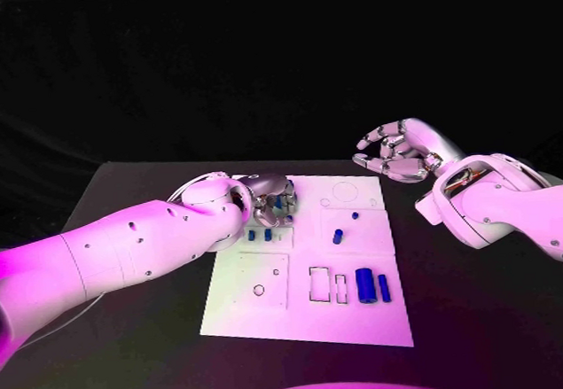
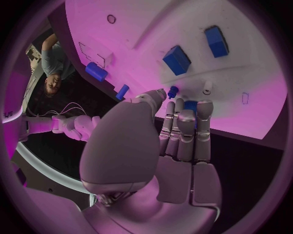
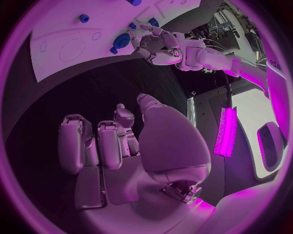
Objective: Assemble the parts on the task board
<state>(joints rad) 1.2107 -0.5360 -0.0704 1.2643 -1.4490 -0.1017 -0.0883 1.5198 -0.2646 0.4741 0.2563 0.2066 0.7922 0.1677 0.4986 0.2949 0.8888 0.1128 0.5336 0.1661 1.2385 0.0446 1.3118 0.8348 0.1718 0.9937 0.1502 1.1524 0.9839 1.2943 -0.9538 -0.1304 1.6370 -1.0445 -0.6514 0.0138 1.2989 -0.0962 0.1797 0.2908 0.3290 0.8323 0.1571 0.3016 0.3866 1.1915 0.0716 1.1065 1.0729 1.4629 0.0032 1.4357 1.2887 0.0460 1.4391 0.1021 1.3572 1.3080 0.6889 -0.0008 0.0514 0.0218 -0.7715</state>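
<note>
Nearest the head camera, the task board, a flat white plate with shallow outlined recesses, lies on the matte black tabletop. No writing on it can be read. Two blue cylinders, smooth and round-ended, lie side by side at its near right; a smaller blue peg stands mid-board, and two blue blocks sit beside the left hand. That silver hand reaches down at the board's far left, its fingers straight and close together near a small blue part; whether they pinch anything I cannot tell. The right hand hovers beyond the board's far right corner, fingers curled in on nothing.
</note>
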